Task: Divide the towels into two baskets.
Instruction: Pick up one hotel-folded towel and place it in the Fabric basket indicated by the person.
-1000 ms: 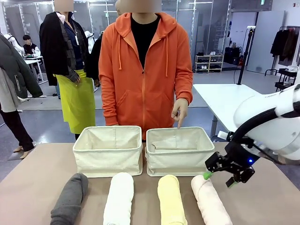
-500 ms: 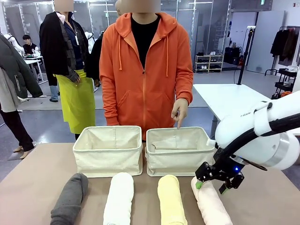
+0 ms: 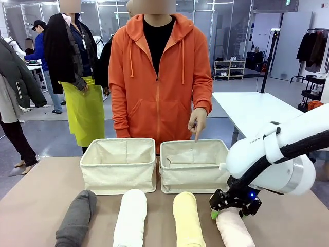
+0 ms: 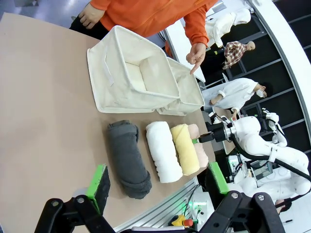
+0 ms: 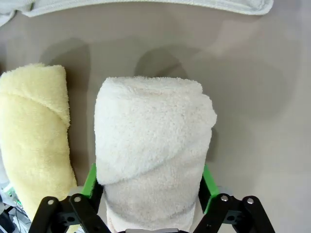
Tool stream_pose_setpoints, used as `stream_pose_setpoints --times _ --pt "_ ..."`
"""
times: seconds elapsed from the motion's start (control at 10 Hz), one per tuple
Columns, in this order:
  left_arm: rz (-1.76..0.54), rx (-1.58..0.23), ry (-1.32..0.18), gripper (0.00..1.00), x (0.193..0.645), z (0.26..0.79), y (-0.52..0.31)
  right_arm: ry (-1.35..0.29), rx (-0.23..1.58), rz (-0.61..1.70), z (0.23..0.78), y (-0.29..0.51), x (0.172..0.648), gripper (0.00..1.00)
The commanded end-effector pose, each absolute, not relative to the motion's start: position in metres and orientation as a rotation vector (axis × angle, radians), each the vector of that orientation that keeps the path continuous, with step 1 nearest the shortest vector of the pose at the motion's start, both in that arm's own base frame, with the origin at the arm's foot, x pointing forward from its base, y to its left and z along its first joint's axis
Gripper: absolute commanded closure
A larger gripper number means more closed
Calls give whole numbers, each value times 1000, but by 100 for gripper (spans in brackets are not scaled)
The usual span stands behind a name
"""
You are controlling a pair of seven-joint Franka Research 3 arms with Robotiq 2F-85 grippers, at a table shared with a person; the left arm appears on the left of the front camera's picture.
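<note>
Two baskets [image 3: 118,172] show bare insides; four towels [image 3: 131,216] lie before them.

This is a robot laboratory in a large open hall. A white robot arm [image 3: 272,159] reaches over the brown table [image 3: 31,185]. Behind the table, glass partition walls [image 3: 226,31] line the back. Beyond its far right corner stand a white worktable [image 3: 252,110], a low shelf rack [image 3: 229,69] and a rail of dark clothes [image 3: 314,46].

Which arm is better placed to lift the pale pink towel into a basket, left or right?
Right. The right gripper straddles the pale pink towel, one green pad at each side, close to the right basket. The left gripper hangs open, apart from that towel, nearer the dark grey towel.
</note>
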State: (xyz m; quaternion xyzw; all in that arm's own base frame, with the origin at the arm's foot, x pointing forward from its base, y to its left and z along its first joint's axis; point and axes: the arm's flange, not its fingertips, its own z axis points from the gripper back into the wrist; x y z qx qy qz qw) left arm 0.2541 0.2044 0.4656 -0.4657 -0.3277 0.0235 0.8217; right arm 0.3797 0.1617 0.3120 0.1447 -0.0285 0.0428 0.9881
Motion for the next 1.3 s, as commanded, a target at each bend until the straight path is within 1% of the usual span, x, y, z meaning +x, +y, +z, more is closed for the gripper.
stream_pose_setpoints --times 0.0,0.3,0.4,0.5,0.7,0.8,0.9,1.1,1.2 --pt "29 -1009 -726 0 254 467 207 -75 244 82 294 147 308 16" --pt "29 -1009 -726 0 254 467 207 -88 234 92 300 145 309 47" --pt "29 -1009 -726 0 254 467 207 -91 214 102 305 146 309 56" --pt "29 -1009 -726 0 254 467 207 -91 206 135 315 145 309 59" --pt "29 -1009 -726 0 254 467 207 -100 180 236 346 143 311 59" --pt "29 -1009 -726 0 254 467 207 -96 158 330 371 144 311 59" --pt "29 -1009 -726 0 254 467 207 -98 141 471 394 150 313 59" --pt "29 -1009 -726 0 254 467 207 -187 73 722 452 164 318 59" --pt "29 -1009 -726 0 254 467 207 -210 31 908 476 177 316 59"
